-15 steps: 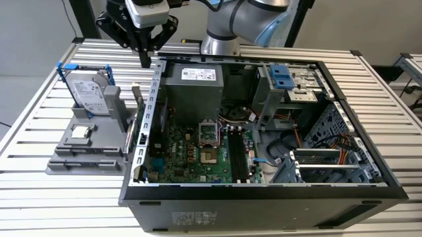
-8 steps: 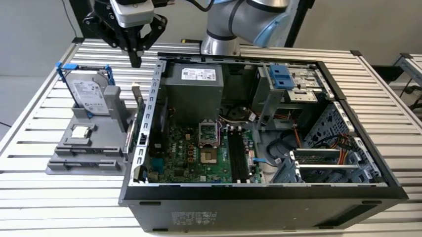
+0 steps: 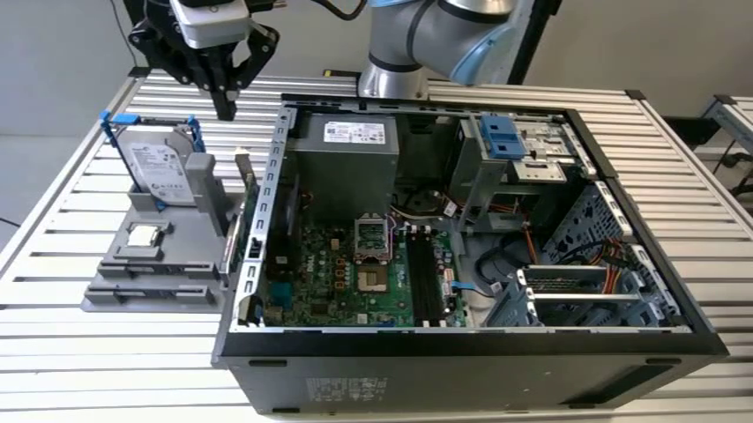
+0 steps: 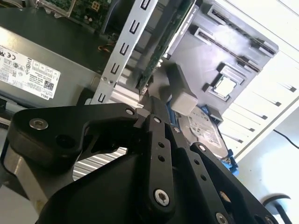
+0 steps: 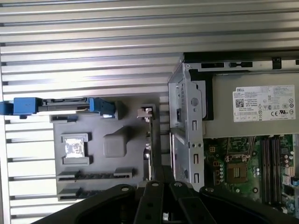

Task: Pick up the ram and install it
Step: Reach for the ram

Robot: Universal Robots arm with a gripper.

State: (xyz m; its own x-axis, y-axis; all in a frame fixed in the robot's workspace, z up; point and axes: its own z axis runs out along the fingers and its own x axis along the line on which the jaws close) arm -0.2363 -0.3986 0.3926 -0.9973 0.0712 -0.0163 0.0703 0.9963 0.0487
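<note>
The ram [image 3: 246, 189] is a thin dark strip in the low slotted mounts at the front of the grey holder [image 3: 153, 278]. In both wrist views I see it edge-on [image 4: 163, 44] [image 5: 150, 140]. My gripper [image 3: 224, 107] hangs high near the far end of the green expansion card beside the case, clear of it, pointing down. Its black fingers [image 4: 156, 105] are shut with nothing between them. The gripper's tips [image 5: 156, 179] line up roughly along the card's length.
On the same holder sit a silver hard drive [image 3: 159, 167] in a blue frame and a small square processor [image 3: 144, 235]. The open case [image 3: 471, 339] lies on the slatted table, showing the motherboard [image 3: 341, 273] and its memory slots [image 3: 424, 273].
</note>
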